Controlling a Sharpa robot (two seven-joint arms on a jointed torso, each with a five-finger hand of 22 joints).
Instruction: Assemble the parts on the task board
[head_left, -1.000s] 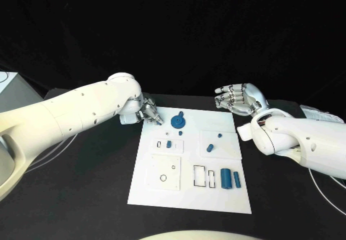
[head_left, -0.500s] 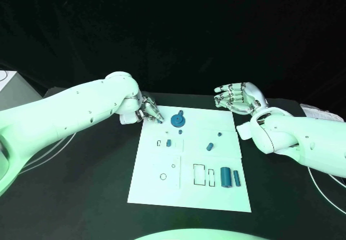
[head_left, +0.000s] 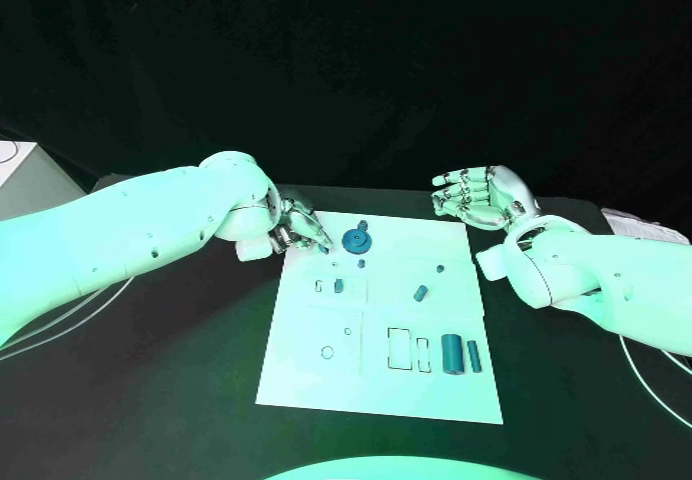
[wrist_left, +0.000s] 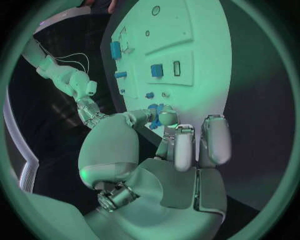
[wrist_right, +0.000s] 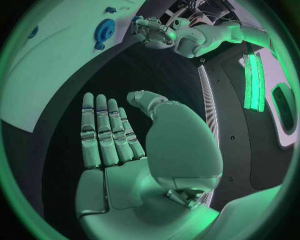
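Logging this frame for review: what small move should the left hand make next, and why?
Probably ease the left hand toward the small rectangular outline, keeping its grip on the small blue piece. Its fingers hover at the task board's far corner, just beside the round blue part and holding that piece, while the right hand waits open off the board.

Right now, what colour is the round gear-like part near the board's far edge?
Blue round gear-like part, clearest in the head view.

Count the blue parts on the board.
7: round part by the left hand, small peg nearer, mid-left piece, mid-right piece, small peg beyond it, long bar and thinner bar near-right. Smaller ones may be hidden.
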